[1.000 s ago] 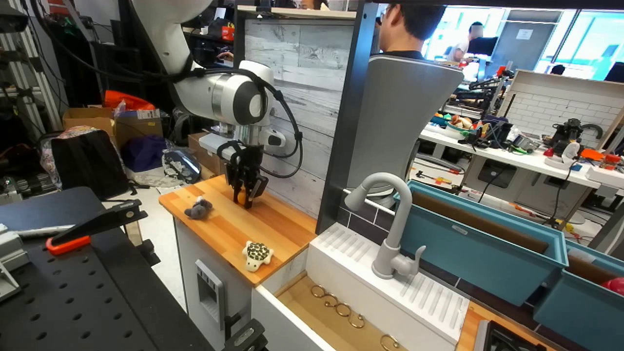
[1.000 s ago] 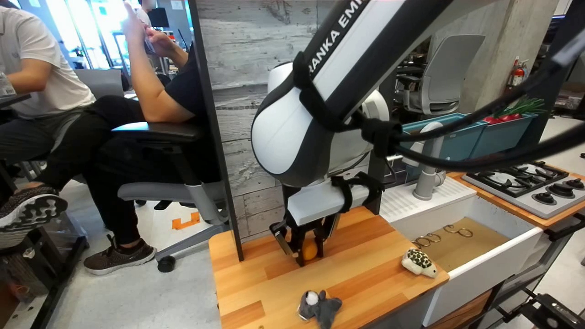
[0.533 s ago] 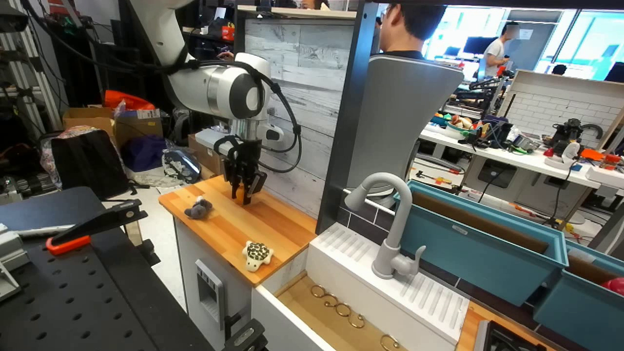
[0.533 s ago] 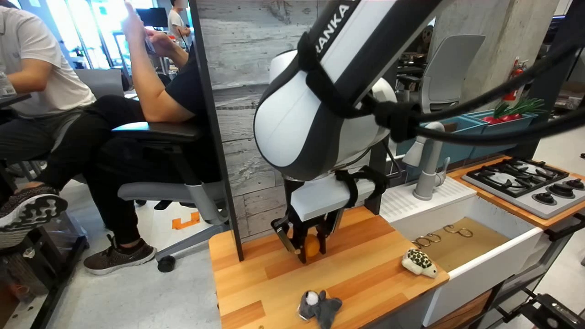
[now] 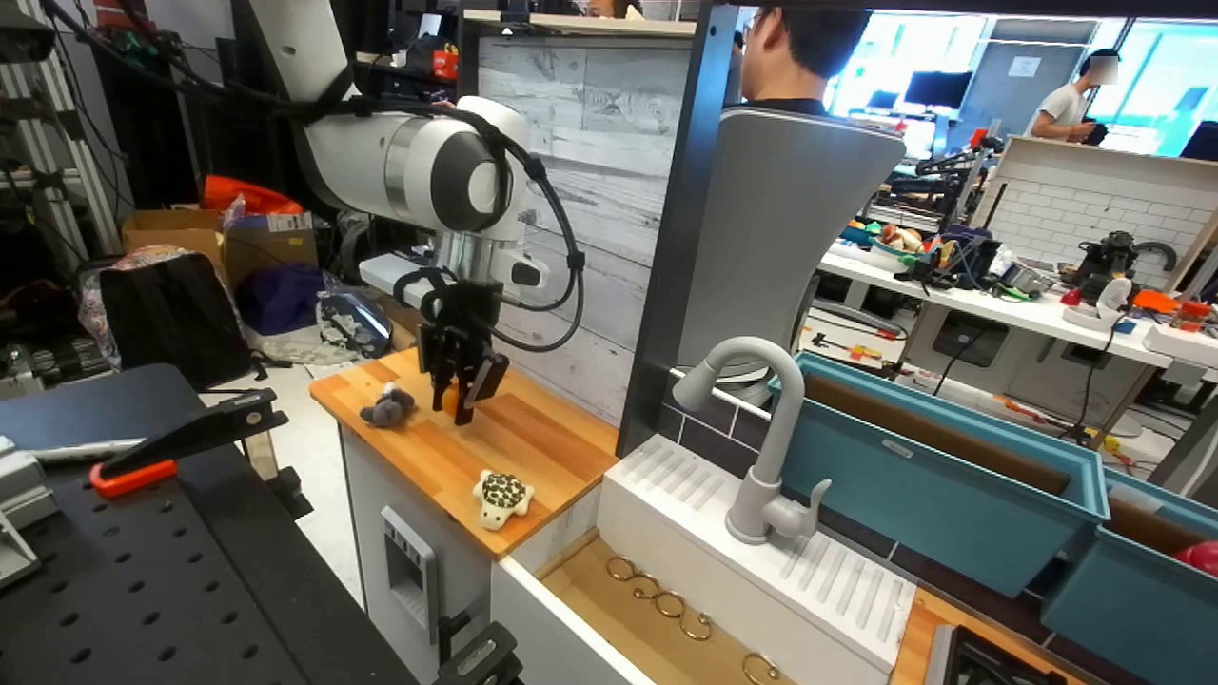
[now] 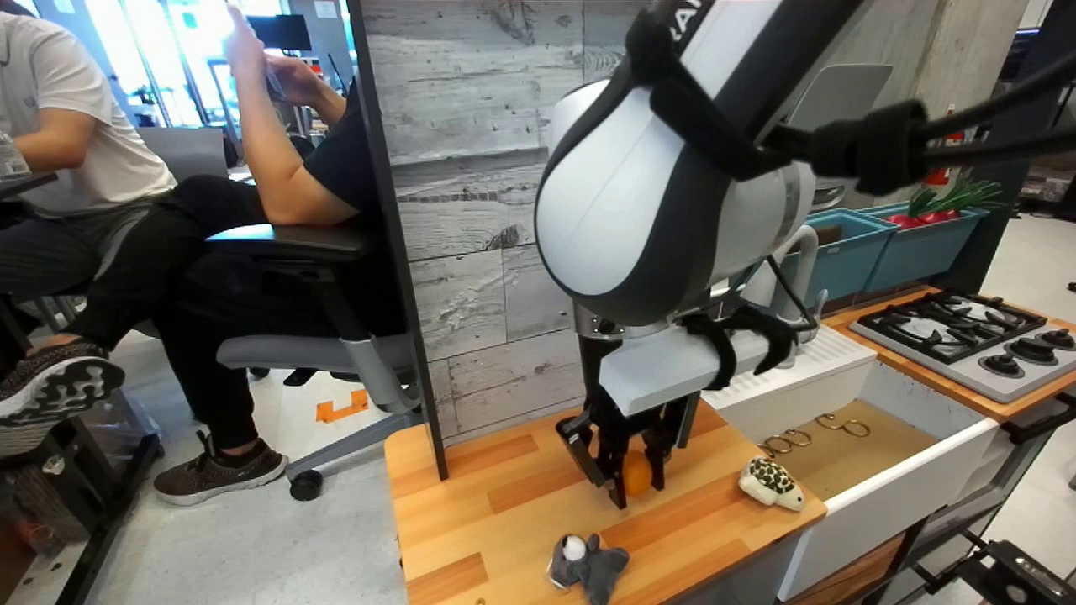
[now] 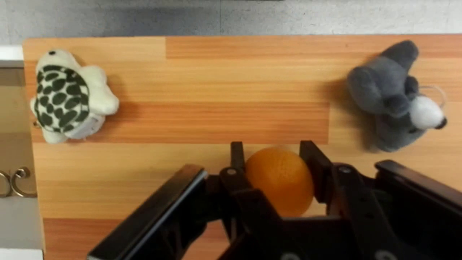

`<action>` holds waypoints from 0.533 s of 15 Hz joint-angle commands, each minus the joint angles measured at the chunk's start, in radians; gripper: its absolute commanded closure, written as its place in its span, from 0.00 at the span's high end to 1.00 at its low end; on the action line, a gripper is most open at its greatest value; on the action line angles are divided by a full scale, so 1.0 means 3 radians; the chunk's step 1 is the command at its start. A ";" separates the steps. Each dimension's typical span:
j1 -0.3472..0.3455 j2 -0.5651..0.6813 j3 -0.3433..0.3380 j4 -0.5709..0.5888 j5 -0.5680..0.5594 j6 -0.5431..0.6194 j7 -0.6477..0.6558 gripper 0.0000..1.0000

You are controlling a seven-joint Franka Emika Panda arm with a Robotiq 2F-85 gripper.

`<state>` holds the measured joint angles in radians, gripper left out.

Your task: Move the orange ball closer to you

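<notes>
The orange ball [image 7: 281, 180] sits between the two black fingers of my gripper [image 7: 271, 147] in the wrist view, with a finger against each side. It is partly covered by the fingers. In both exterior views the ball [image 5: 450, 401] [image 6: 637, 476] shows between the fingertips of the gripper [image 5: 451, 414] [image 6: 639, 496]. The gripper points down, and the ball appears to be held slightly above the wooden counter [image 6: 521, 529]. The exact height is hard to tell.
A grey plush toy [image 7: 382, 86] [image 6: 588, 565] and a white spotted turtle plush [image 7: 63, 97] [image 6: 772, 483] lie near the counter's front edge. A white sink [image 6: 883, 470] adjoins the counter's turtle end. A grey wood-look wall [image 5: 590, 190] stands behind the counter.
The gripper rose slightly with the ball, then moved from near the back wall toward the counter's front edge, between the two plush toys. The ball stayed between the fingers. The plush toys have not moved.
</notes>
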<state>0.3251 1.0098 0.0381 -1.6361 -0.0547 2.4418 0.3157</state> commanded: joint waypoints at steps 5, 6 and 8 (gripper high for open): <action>-0.0113 -0.0068 -0.0059 -0.0419 0.0101 0.0213 0.0045 0.18; -0.0118 -0.0055 -0.0067 -0.0423 0.0096 0.0219 0.0046 0.18; -0.0118 -0.0040 -0.0068 -0.0406 0.0109 0.0230 0.0048 0.18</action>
<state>0.2914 1.0027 0.0221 -1.7385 -0.0407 2.4830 0.3264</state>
